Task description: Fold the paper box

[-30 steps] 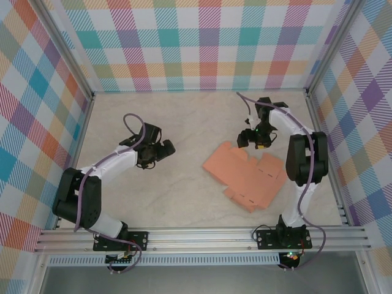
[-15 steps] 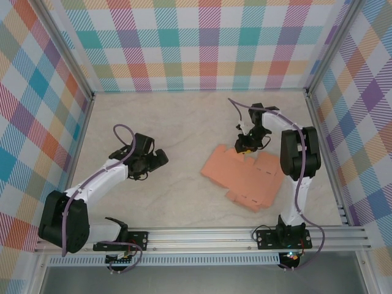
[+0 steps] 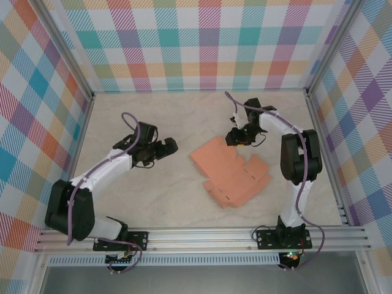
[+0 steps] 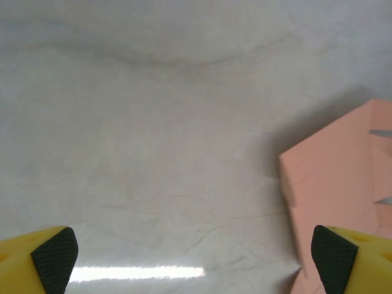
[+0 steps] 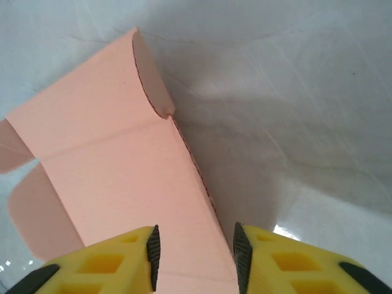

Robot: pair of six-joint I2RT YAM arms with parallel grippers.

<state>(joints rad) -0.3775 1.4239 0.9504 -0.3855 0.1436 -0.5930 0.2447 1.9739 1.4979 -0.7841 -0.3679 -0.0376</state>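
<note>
Paper box (image 3: pixel 229 174) meets our right gripper (image 3: pixel 236 137) at its far edge. In the right wrist view that gripper (image 5: pixel 195 254) stands with its jaws narrow, and a strip of the salmon-orange box (image 5: pixel 110 159) shows in the gap between the two black pads (image 5: pixel 153 251); the right pad sits just outside the box's perforated right edge, and the left pad is over the panel itself; we cannot tell whether the pads pinch the cardboard or merely straddle it. From that edge the box spreads out unfolded, with a rounded flap at its far corner and small slots toward its near side; the edge by the gripper looks lifted a little and throws a shadow on the pale marbled table (image 3: pixel 153 202). Our left gripper (image 3: pixel 164 147) hovers to the left of the box, near it but apart, jaws spread wide and holding nothing; in the left wrist view its fingertips (image 4: pixel 55 257) stand at the two bottom corners with bare table between them, and a corner of the box (image 4: pixel 331 177) reaches in just beside the right fingertip.
</note>
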